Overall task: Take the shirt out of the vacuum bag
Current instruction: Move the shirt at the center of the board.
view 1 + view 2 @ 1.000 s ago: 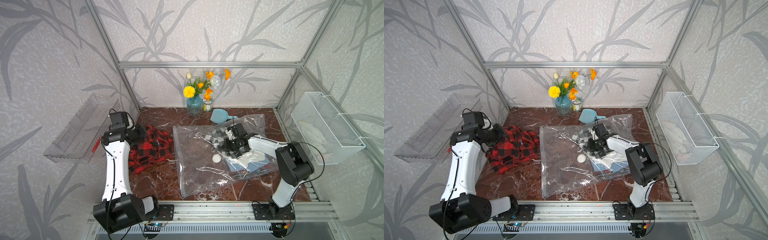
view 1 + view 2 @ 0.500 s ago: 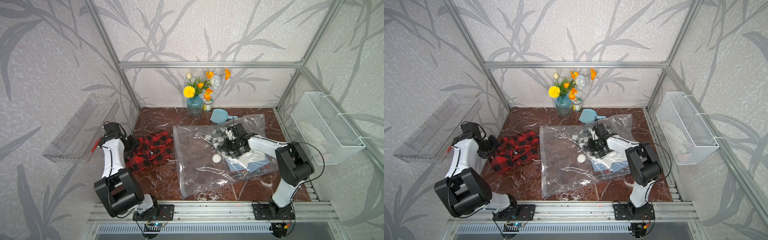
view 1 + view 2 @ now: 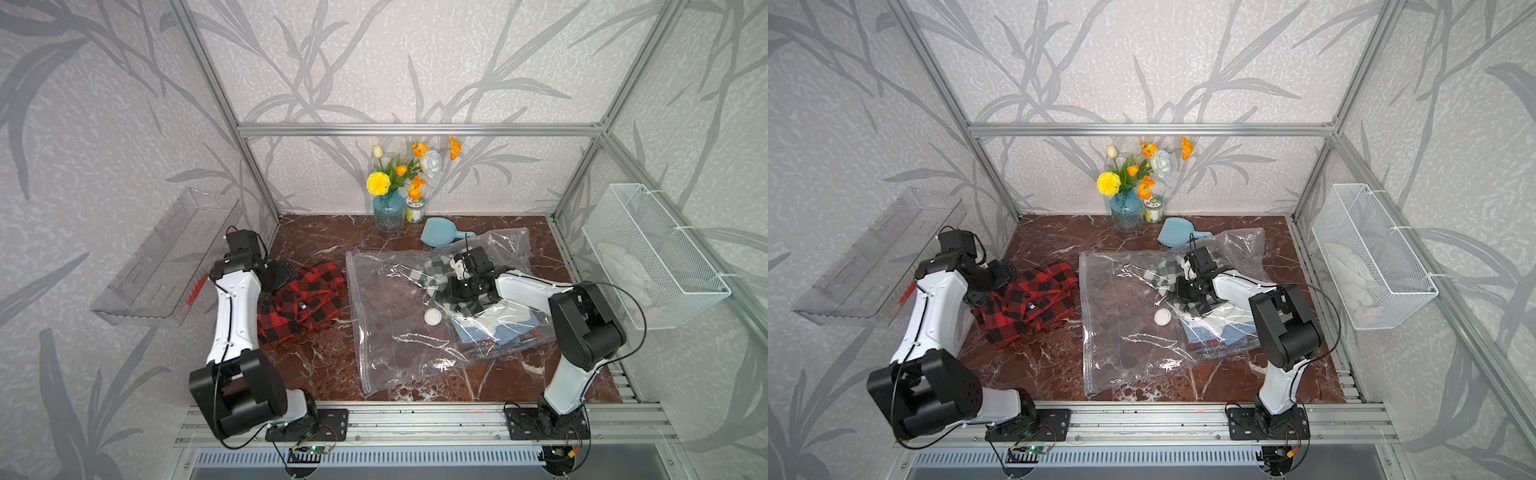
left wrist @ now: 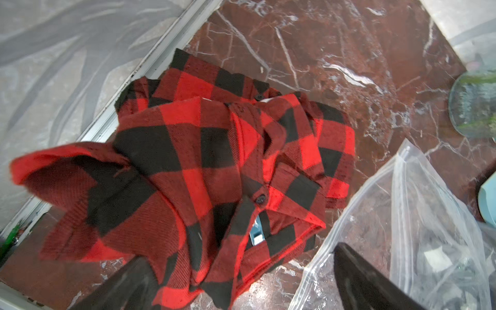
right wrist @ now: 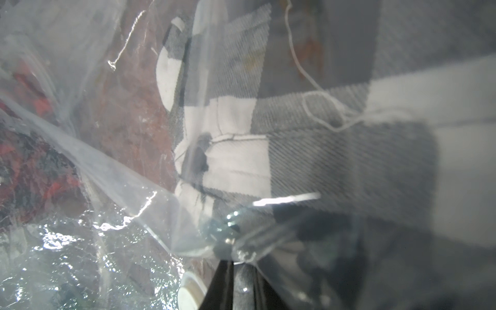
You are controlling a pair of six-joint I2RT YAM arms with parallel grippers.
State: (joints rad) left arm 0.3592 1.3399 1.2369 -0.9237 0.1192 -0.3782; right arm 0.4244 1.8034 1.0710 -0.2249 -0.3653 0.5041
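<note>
Here, red shirt (image 3: 305, 301), beside vacuum bag (image 3: 390, 332)

A red-brown marble surface (image 3: 316, 365) carries a blue glass vase of yellow, orange and white flowers (image 3: 389, 214), a small labelled jar (image 3: 414, 210) just beside it and a pale blue plastic scoop (image 3: 438, 237), all beyond the right end effector (image 3: 457, 291). A clear plastic wall shelf (image 3: 166, 257) hangs outboard of the left end effector (image 3: 284, 274), and a white wire mesh basket (image 3: 656, 257) outboard of the right one.
</note>
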